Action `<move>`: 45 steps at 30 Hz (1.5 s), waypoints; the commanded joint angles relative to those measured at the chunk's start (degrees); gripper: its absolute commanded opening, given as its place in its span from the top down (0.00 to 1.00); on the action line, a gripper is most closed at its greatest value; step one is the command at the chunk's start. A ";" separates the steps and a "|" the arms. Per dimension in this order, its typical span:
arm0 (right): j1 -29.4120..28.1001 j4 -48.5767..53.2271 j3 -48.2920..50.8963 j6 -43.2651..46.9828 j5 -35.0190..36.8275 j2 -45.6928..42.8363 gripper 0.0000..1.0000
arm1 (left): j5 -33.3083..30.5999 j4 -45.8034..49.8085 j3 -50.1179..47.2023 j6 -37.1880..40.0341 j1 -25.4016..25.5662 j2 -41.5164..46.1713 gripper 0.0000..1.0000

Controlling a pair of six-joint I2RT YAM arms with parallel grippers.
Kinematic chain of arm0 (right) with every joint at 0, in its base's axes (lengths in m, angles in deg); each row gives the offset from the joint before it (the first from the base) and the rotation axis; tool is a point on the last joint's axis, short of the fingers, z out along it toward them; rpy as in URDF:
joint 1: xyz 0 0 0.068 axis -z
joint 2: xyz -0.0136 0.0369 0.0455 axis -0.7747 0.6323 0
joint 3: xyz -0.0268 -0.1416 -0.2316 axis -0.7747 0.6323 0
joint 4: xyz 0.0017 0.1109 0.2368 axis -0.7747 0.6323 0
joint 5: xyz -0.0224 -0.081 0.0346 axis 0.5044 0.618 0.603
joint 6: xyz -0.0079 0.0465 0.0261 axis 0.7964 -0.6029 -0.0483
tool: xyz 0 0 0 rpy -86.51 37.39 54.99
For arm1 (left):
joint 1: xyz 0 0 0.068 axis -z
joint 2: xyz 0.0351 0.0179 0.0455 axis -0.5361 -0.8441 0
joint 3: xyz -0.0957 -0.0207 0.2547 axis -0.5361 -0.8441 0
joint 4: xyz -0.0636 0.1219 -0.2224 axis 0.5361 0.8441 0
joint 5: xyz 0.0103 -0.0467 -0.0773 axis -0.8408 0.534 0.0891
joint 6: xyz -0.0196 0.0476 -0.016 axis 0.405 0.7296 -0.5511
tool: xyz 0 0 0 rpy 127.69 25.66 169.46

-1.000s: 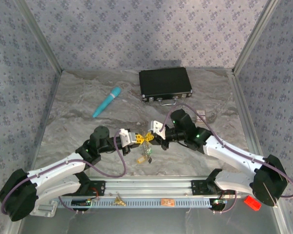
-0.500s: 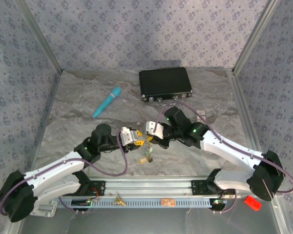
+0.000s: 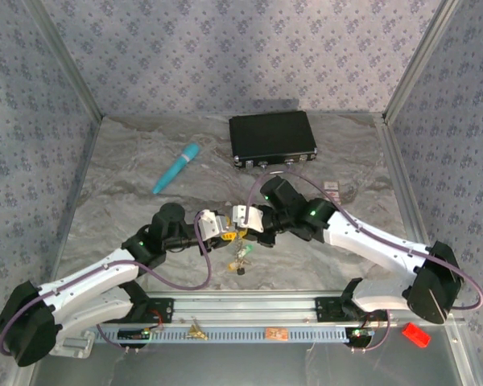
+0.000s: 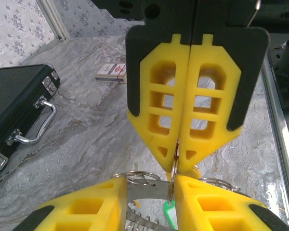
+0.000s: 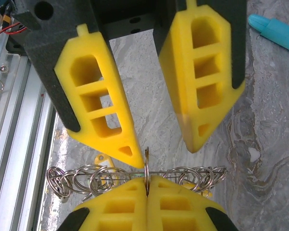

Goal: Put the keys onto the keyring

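Observation:
The keyring (image 4: 144, 190), a flat grey toothed ring, hangs above the table between the two grippers, with several small wire rings threaded on it. My right gripper (image 5: 147, 185) (image 4: 181, 161) (image 3: 245, 219) is shut on one small split ring (image 5: 147, 166) that sits on the keyring's edge. My left gripper (image 4: 147, 185) (image 5: 164, 149) (image 3: 221, 227) is open, its fingers standing either side of the small split ring. A green tag (image 4: 169, 214) and a yellow tag (image 5: 102, 161) of the keys hang below. The key bunch (image 3: 241, 256) dangles under the fingertips.
A black case (image 3: 272, 137) lies at the back centre, and a teal pen (image 3: 177, 167) lies to its left. A small card pack (image 3: 332, 186) sits behind the right arm. The aluminium rail (image 3: 249, 310) runs along the near edge, with a red block (image 3: 415, 334) at the right.
My left gripper has opened from shut. The right arm has turned its gripper, keeping the ring and the dangling keys in about the same place.

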 commanded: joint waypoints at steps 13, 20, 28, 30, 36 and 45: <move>1.01 -6.24 1.39 -3.11 -2.29 -3.64 0.81 | 2.94 -3.49 0.35 0.85 0.21 0.17 1.00; 7.45 -20.38 11.79 -11.31 -13.50 -8.43 0.66 | 3.29 -16.98 -5.00 -3.41 0.06 2.35 1.00; 7.51 -23.66 12.91 -12.79 -15.81 -5.58 0.67 | 4.02 -19.76 -6.39 -5.57 0.06 2.70 1.00; 7.52 -23.84 12.76 -12.83 -16.14 -5.05 0.67 | 3.94 -20.66 -6.54 -5.78 0.01 2.43 1.00; 7.43 -23.88 11.64 -12.69 -16.33 -4.04 0.85 | 4.14 -21.61 -6.21 -6.33 0.09 1.74 1.00; 7.17 -18.74 9.56 -9.52 -13.89 -5.49 1.00 | 0.49 -13.76 -4.33 -4.33 0.08 2.96 0.83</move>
